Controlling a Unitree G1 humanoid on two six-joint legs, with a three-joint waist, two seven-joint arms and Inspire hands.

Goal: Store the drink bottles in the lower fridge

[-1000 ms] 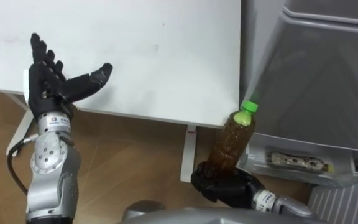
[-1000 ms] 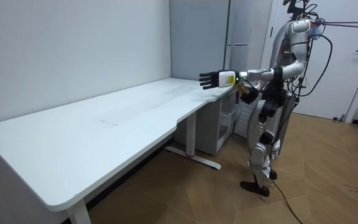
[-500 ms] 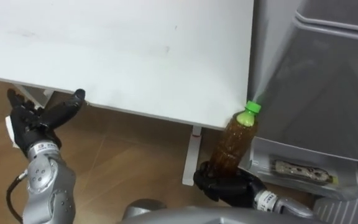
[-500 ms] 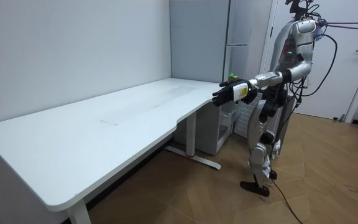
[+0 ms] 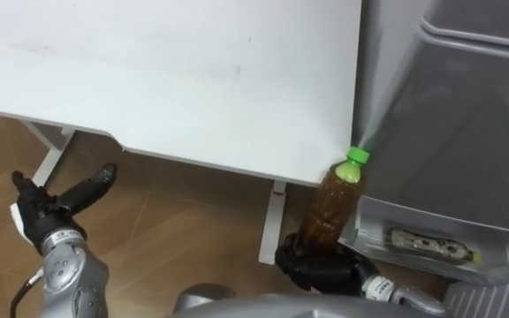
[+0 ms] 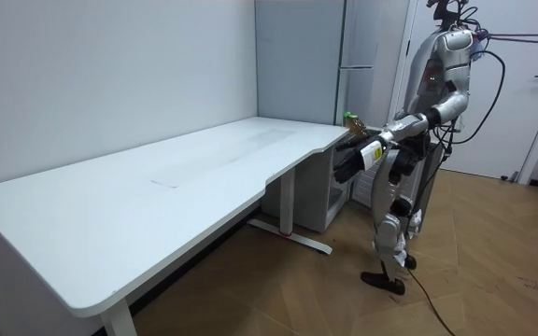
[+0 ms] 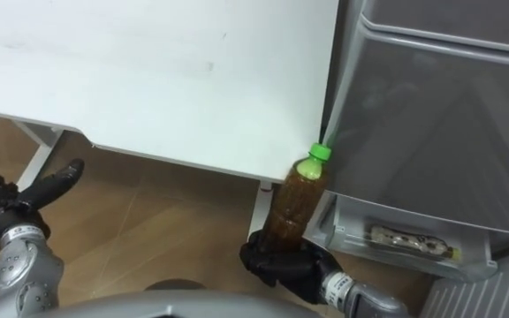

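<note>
right hand (image 5: 319, 264): fingers wrapped round base of bottle (image 5: 330, 205) | bottle: upright above my palm, beside fridge (image 5: 453, 132) | left hand (image 5: 49, 212): fingers loose, empty, below table (image 5: 193, 79)

**Bottle** (image 5: 335, 203): the base is hidden inside the curled fingers of the right hand (image 5: 315, 265), and that hand's wrist runs out at the lower edge of the eye view.
**Worktop** (image 5: 193, 71): cut off by the upper and left edges. The top of its white leg (image 5: 272, 225) is covered by the slab.
**Fridge** (image 5: 449, 115): cut off by the upper and right edges, so its full height cannot be told.
**Shelf** (image 5: 431, 257) below the fridge's grey front: it holds a bottle lying on its side, whose kind cannot be told.
**Left hand** (image 5: 53, 212): its forearm leaves the picture at the lower edge.
**Room view:** the bottle is too small to make out beyond its green cap (image 6: 349, 116).
</note>
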